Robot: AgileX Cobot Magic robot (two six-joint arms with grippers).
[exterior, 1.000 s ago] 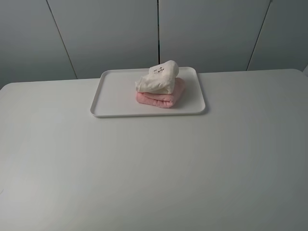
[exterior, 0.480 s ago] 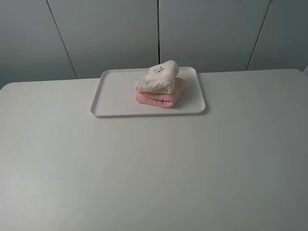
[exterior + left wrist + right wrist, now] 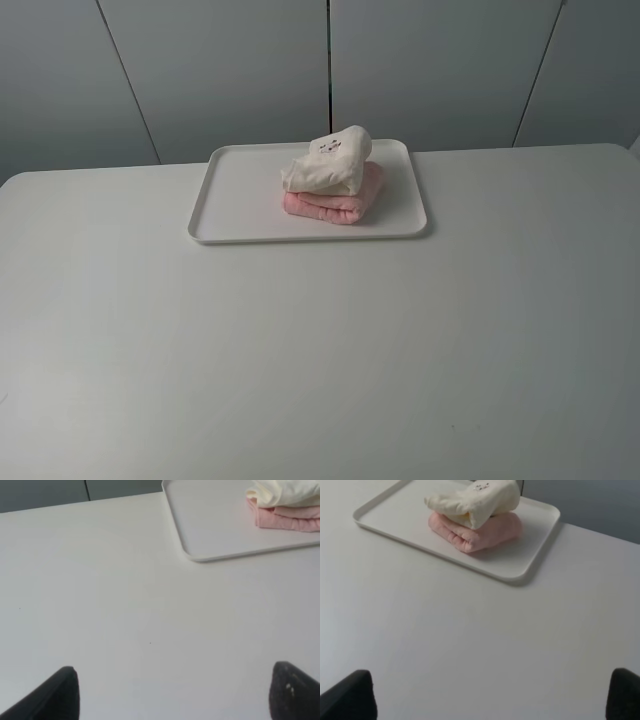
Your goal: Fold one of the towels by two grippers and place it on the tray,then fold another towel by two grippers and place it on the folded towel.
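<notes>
Nearest the wrist cameras, only the black tips of each gripper show. The left gripper (image 3: 172, 692) has one of its fingers (image 3: 55, 696) at one edge of its picture and the other at the opposite edge, spread wide with nothing but bare surface between them. The right gripper (image 3: 490, 695) stands the same way, its fingers (image 3: 350, 696) set far apart at the two lower corners of its picture and holding nothing. Neither gripper appears in the high view.

Under and ahead of both grippers lies the white worktop (image 3: 320, 340), plain and smooth, with a few tiny dark specks. Both grippers are well apart from the towels.

Farther on, toward the back of the worktop and near its middle, rests the white tray (image 3: 240, 200), flat, with rounded corners and a low rim. Its left half is bare. On its right half sits the pink towel (image 3: 335, 205), folded into a thick bundle lying directly on the tray floor. On top of it rests the cream-white towel (image 3: 325, 168), also folded, bunched into a rounded hump that leans a little and covers most of the pink one; a small dark-printed mark shows on its upper face.

Behind the worktop stands a grey panelled wall (image 3: 430, 70) with thin dark seams.
</notes>
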